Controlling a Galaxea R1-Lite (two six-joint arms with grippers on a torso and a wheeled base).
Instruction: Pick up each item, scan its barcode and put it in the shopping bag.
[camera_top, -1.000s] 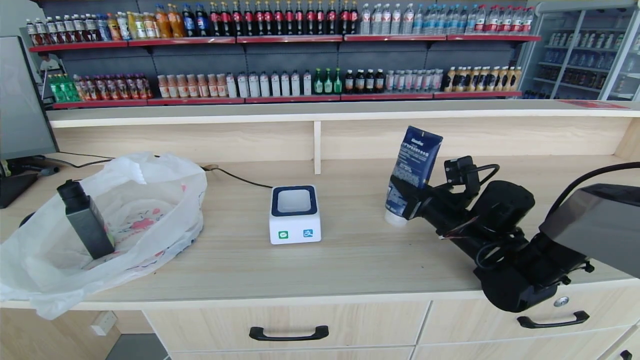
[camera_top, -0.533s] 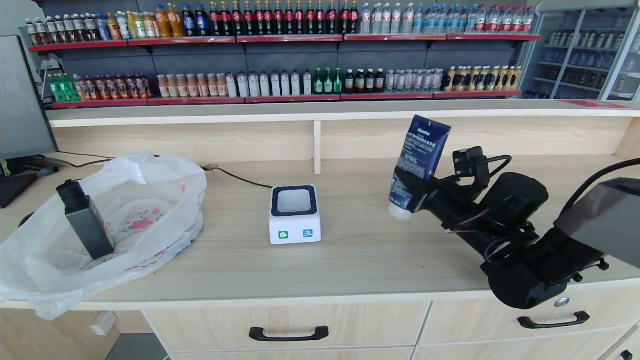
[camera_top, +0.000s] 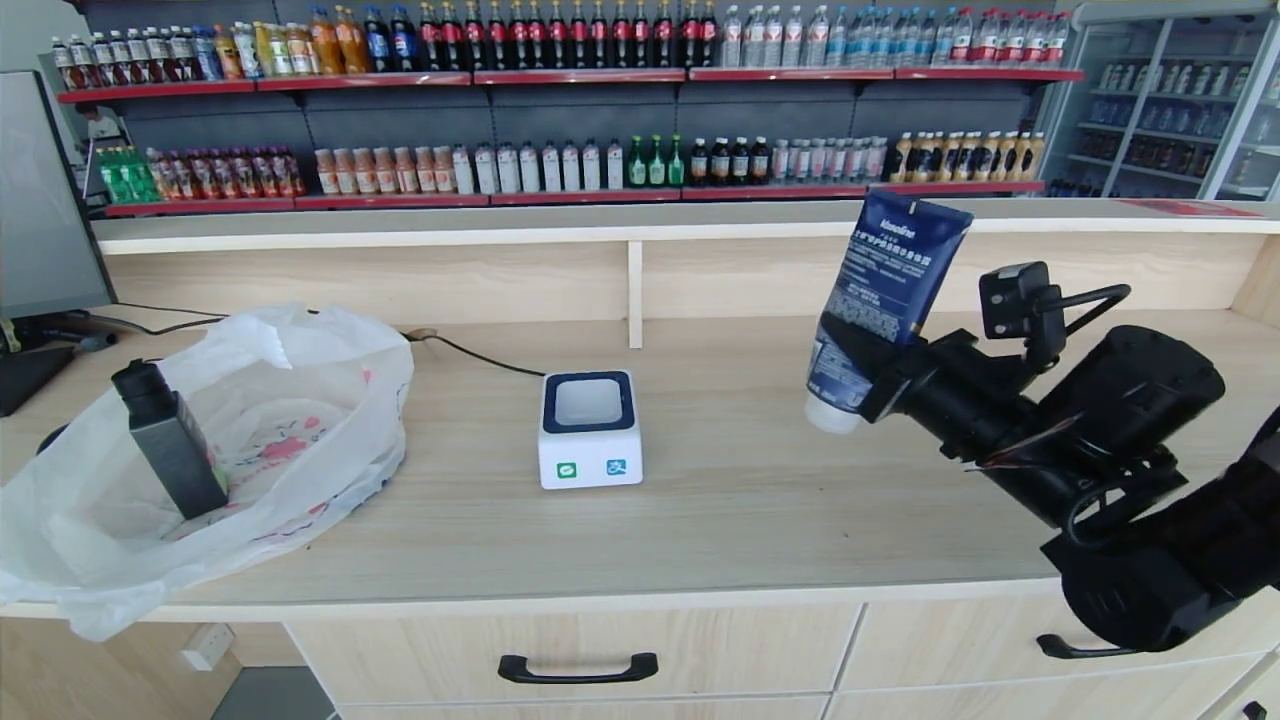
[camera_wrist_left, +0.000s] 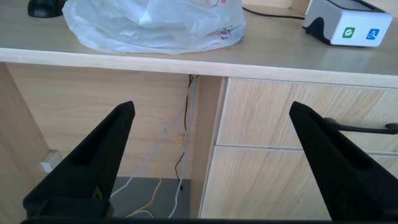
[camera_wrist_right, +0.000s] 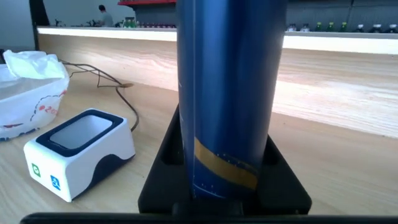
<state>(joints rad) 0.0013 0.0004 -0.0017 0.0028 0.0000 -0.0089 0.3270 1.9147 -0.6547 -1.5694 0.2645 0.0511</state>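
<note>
Right gripper (camera_top: 878, 388): clamped on the blue tube (camera_top: 888, 285), gripping it low on the body just above the white cap (camera_top: 832, 414). The tube is held in the air, cap down and crimped end up, tilted slightly so the top leans away from the scanner (camera_top: 590, 428). It is off to the scanner's right, well apart from it and clear of the counter (camera_top: 720, 510). In the right wrist view the black jaws sit on both sides of the tube, flush against it, with the scanner's window further off at an angle.

Left gripper (camera_wrist_left: 211, 107): released, fingers (camera_wrist_left: 93, 168) spread wide with nothing between them. It sits below the counter's front edge, on the scanner's left and lower than it, facing the drawer front (camera_wrist_left: 298, 143).

The scanner is a white box with a dark-rimmed window facing up, standing on the counter. A cable (camera_top: 470, 355) runs along the counter behind it.

The shopping bag (camera_top: 300, 400), thin white plastic, lies slumped open on the counter well to the scanner's left. A dark bottle (camera_top: 170, 440) with a black cap stands in it, tilted. It is probably leaning on the bag wall, but the plastic hides its base.
</note>
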